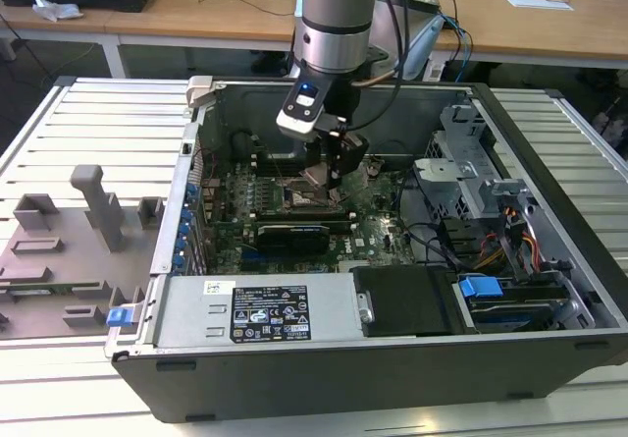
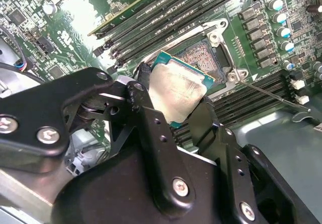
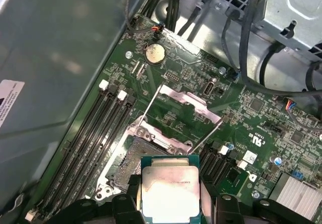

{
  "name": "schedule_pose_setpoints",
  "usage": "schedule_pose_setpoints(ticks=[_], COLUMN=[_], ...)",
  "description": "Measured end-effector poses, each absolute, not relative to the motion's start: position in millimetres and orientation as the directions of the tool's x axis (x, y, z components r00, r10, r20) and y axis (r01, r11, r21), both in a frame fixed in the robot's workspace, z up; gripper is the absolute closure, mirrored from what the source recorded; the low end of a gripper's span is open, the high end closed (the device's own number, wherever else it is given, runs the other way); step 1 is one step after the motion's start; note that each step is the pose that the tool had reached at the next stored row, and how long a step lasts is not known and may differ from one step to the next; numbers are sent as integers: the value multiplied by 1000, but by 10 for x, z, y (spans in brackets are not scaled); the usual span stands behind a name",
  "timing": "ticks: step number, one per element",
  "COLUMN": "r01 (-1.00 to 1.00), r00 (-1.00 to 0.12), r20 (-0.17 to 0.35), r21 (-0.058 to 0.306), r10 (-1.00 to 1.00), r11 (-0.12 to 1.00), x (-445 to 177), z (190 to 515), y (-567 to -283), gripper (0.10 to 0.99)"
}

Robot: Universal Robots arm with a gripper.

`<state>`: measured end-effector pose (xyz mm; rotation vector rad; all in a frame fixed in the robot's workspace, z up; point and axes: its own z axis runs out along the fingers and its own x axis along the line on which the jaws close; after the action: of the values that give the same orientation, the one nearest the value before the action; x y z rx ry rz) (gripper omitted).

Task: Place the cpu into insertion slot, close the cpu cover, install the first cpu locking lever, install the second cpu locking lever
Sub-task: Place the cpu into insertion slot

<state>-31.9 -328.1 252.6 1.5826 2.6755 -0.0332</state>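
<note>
Inside an open computer case [image 1: 392, 368] on a slatted metal bench [image 1: 88, 113], we see the robot arm [image 1: 334, 15] hanging in from twelve o'clock in the exterior view. The labelled power-supply box [image 1: 260, 311] lies along the case's six o'clock edge and a silver drive cage [image 1: 471, 162] sits at three o'clock. The green motherboard [image 1: 378, 229] covers the floor between them. The gripper [image 1: 329, 177] hangs just above the board's centre. Its two black fingers [image 2: 146, 108] are narrowed onto opposite edges of the cpu [image 3: 170, 191], whose pale metal top faces the cameras in both wrist views. The cpu cover [image 3: 191, 100] stands raised off the insertion slot [image 3: 126, 158], so the socket's contact field is bare. We find the cpu poised just over that slot, tilted and not seated. Long black memory slots [image 2: 176, 17] flank the socket, and a thin wire lever [image 2: 266, 94] juts out just beside its silver rim
</note>
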Motion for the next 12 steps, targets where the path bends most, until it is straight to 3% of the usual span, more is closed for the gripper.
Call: schedule_pose_setpoints(ticks=[12], r01=[908], r00=[-418], r20=[-46], r21=[-5], r10=[907], r11=[418], x=[-320], z=[2526], y=[-3281], gripper=[541])
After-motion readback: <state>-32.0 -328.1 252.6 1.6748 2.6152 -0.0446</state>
